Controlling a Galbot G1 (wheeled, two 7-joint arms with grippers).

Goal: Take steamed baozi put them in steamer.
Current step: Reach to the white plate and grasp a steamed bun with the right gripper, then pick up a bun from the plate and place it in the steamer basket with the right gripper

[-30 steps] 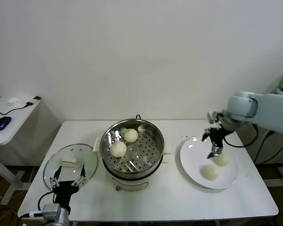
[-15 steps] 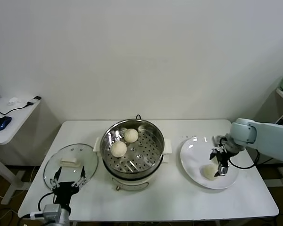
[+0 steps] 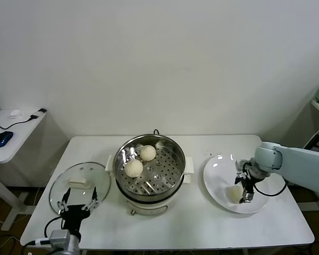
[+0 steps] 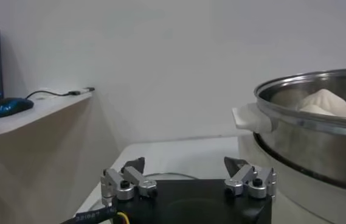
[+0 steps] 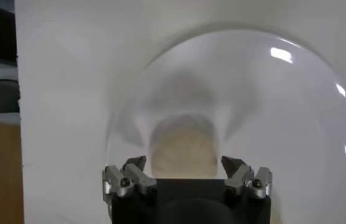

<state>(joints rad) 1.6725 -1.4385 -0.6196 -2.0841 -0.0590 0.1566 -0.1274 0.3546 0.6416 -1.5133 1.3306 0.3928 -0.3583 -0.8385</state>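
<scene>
One steamed baozi [image 3: 234, 193] sits on the white plate [image 3: 215, 183], directly under the right gripper [image 3: 243, 191] and between its fingers; being round, it favours no grasp axis. Those fingers do not pinch it yet. The steamer [image 3: 149, 167] lies leftward. The left gripper [image 3: 77, 203] waits wide open, far off.

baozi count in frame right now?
3 steamed baozi seen: rear baozi and front baozi in the steamer; plate baozi on the white plate at the right end effector. Another may be hidden behind that arm.
</scene>
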